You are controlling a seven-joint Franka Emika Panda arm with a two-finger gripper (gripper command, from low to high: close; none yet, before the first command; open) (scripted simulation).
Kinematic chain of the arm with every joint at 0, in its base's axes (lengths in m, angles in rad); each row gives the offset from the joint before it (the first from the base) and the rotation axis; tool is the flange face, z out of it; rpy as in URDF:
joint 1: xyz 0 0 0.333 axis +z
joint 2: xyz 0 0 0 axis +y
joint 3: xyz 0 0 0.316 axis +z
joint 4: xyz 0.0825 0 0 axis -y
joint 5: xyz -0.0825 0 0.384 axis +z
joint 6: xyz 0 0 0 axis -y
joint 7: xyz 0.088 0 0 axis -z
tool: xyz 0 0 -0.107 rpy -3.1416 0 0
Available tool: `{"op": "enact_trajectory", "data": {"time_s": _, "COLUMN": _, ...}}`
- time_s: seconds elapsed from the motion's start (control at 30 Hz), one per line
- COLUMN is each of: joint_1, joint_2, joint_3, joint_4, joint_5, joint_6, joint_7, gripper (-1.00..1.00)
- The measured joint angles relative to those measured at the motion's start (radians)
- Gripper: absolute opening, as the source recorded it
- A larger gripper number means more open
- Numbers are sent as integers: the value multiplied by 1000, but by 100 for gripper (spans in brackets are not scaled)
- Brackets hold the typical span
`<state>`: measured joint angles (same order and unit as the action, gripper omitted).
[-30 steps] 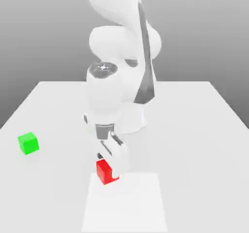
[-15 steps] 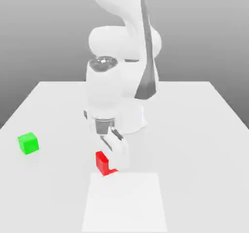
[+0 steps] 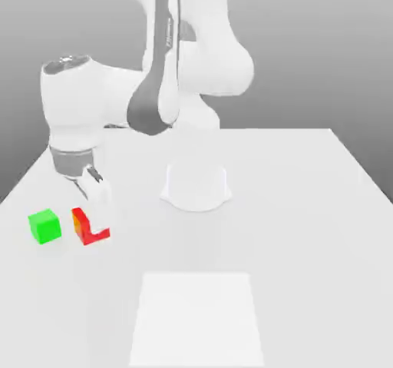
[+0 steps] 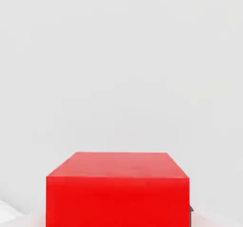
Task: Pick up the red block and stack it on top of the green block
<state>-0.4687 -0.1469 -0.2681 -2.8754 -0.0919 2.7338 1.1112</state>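
Note:
The red block (image 3: 81,226) is held in my gripper (image 3: 95,213), whose white fingers (image 3: 100,199) are shut on it and cover its upper right part. In the exterior view it hangs just to the right of the green block (image 3: 44,226), a small gap apart. How high it is above the table I cannot tell. The green block rests on the white table (image 3: 307,205) near the exterior view's left edge. In the hand view the red block (image 4: 117,188) is close up, with plain white table behind it.
The arm's round white base (image 3: 196,187) stands at the middle of the table. A paler square patch (image 3: 197,316) lies on the table towards the front. The arm's elbow and links reach over the table's left half.
The gripper shut on the red block near the pale patch. The arm then swung to the exterior view's left, carrying the block to just beside the green block.

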Motion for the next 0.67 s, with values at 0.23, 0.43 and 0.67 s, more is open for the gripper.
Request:
{"op": "enact_trajectory", "data": {"time_s": 0.23, "joint_1": -121, "joint_2": -9, "joint_3": -171, "joint_4": 47, "joint_5": -55, "joint_6": -51, "joint_7": -282, "gripper": -100}}
{"op": "enact_trajectory", "data": {"time_s": 0.43, "joint_1": -140, "joint_2": 95, "joint_3": -255, "joint_4": 71, "joint_5": 34, "joint_6": 25, "joint_7": -489, "gripper": -100}}
{"op": "enact_trajectory", "data": {"time_s": 0.67, "joint_1": -164, "joint_2": 241, "joint_3": -181, "joint_4": 79, "joint_5": 255, "joint_6": 143, "joint_7": -649, "gripper": 100}}
